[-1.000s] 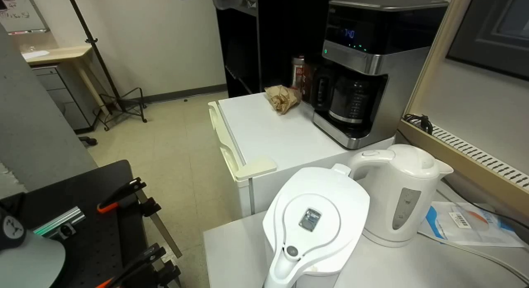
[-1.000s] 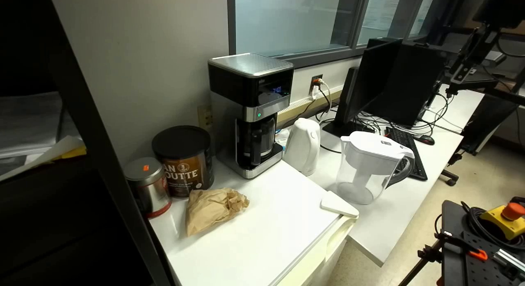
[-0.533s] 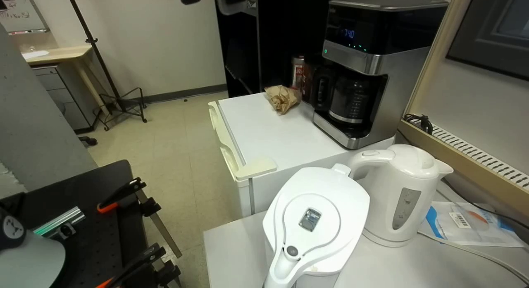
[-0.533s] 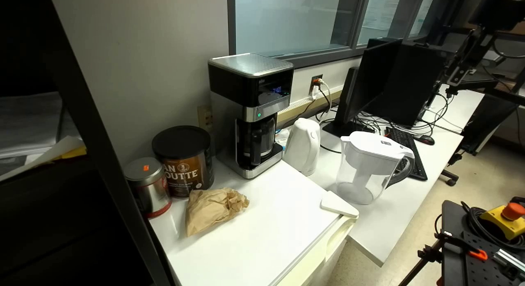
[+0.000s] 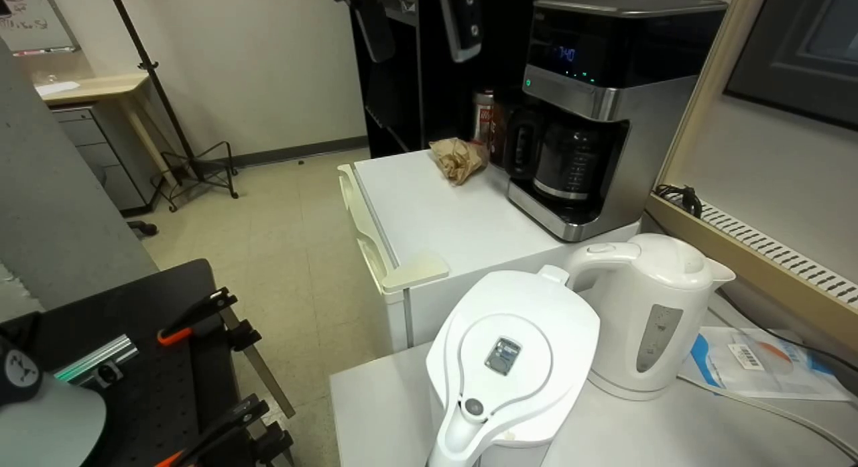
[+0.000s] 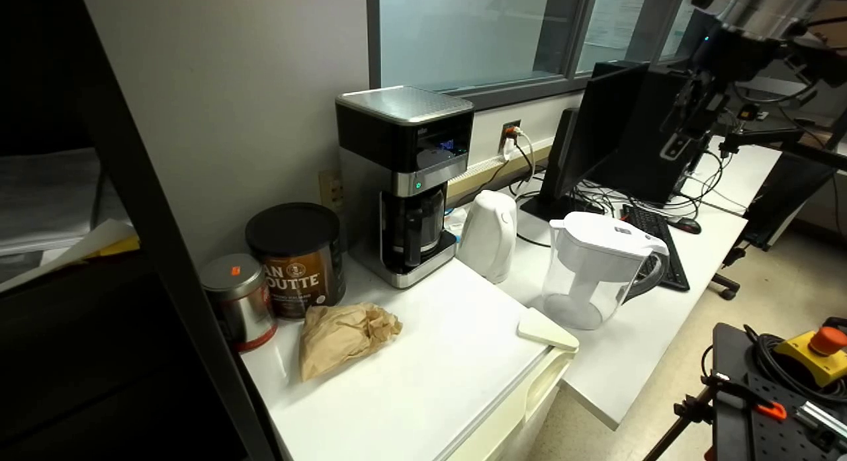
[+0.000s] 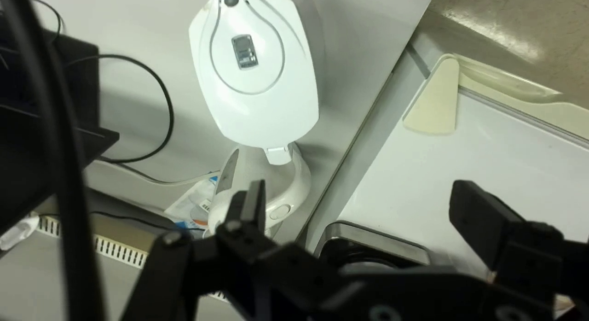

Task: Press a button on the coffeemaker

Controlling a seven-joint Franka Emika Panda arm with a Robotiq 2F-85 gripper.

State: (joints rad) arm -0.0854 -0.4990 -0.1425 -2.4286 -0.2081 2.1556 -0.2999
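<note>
The coffeemaker is a boxy black-and-silver machine on the white fridge top. It also shows in an exterior view, and its base edge shows in the wrist view. Its display is lit blue, with small green lights below. A green-lit button sits on the silver band; it also shows in an exterior view. The dark glass carafe stands in the base. My gripper is open and empty, above and apart from the machine. Its fingers hang at the top of an exterior view.
A white water filter pitcher and a white kettle stand on the desk before the coffeemaker. A brown paper bag and two cans sit on the fridge top. Monitors stand farther along the desk.
My gripper has come lower into view and moved toward the coffeemaker in both exterior views; both fingers now show, apart. The coffeemaker and other objects have not moved.
</note>
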